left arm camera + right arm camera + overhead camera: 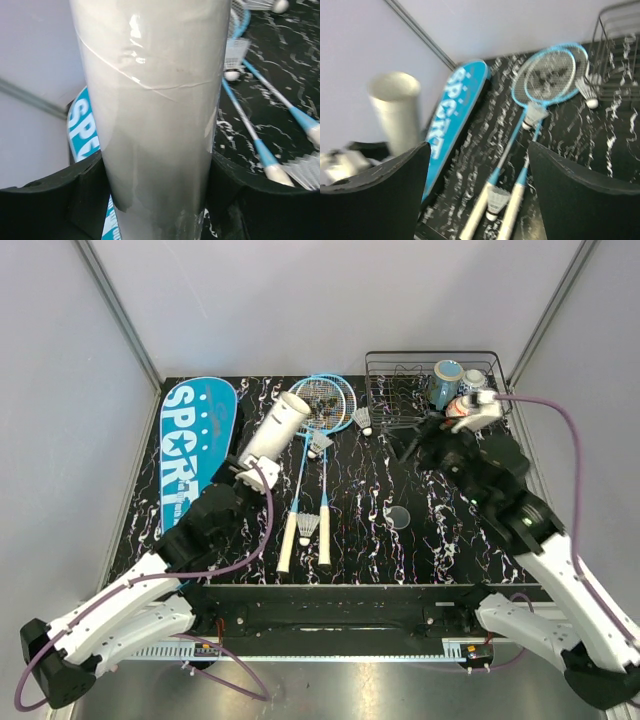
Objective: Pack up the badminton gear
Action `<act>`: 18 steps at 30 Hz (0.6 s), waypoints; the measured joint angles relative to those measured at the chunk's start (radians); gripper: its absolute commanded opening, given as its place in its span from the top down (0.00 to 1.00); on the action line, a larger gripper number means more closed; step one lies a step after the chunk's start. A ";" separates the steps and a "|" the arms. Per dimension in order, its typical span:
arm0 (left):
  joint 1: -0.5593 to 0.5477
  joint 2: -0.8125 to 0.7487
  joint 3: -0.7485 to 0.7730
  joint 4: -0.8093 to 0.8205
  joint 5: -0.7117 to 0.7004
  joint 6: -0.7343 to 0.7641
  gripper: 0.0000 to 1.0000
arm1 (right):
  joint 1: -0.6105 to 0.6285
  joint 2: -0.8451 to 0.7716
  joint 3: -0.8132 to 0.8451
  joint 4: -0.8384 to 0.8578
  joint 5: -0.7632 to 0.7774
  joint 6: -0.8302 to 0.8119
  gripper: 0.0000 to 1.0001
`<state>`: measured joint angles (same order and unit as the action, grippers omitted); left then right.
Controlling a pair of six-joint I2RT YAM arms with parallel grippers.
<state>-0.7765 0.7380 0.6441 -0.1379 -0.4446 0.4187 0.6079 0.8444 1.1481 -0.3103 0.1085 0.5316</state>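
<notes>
Black table (450,540) with white streaks, walls close at the left, back and right. Flat along the left edge, a teal bag (195,440) with "SPORT" in big white letters. Smaller white writing under that, too tiny to read.

In the middle, two blue rackets (325,405) side by side, heads overlapping at the back, white handles toward the near edge. At the back right, a wire rack (400,400), partly hidden behind the right arm.

Between bag and rackets, a white tube (272,430), tilted, open end up and away. Clamped tight on its lower part, the left pincer (157,160). No label seen on the tube; both ends cut off in the left wrist view.

Right pincer (477,147) spread wide apart, holding nothing, near the rack's front. Blurry right wrist view. Bare room on the table right of the rackets.

Cups (446,380) in the rack. Three white shuttlecocks (308,527) (320,443) (364,420): between the handles, on the shafts, just beside the rack. Small round clear thing (398,517) on the bare part, hard to make out.
</notes>
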 measured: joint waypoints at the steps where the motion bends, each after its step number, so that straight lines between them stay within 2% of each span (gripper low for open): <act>1: 0.000 -0.011 0.000 0.005 -0.046 0.000 0.87 | 0.000 0.032 -0.020 0.010 0.006 -0.014 0.14; 4: 0.002 -0.069 -0.007 0.040 -0.129 0.002 0.84 | 0.000 0.175 -0.051 0.034 -0.036 -0.057 0.14; 7: 0.005 -0.144 -0.025 0.089 -0.164 0.007 0.83 | 0.000 0.381 -0.046 0.042 -0.167 -0.117 0.21; 9: 0.006 -0.188 -0.035 0.111 -0.167 0.010 0.83 | 0.000 0.550 -0.002 0.015 -0.314 -0.164 0.29; 12: 0.006 -0.205 -0.037 0.135 -0.168 0.011 0.83 | 0.001 0.798 0.097 -0.002 -0.526 -0.229 0.30; 18: 0.006 -0.172 -0.046 0.137 -0.167 0.012 0.83 | 0.016 1.081 0.255 -0.047 -0.743 -0.331 0.32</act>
<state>-0.7700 0.5663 0.5983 -0.0006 -0.6113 0.4309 0.6243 1.9259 1.4029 -0.3569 -0.6350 0.2008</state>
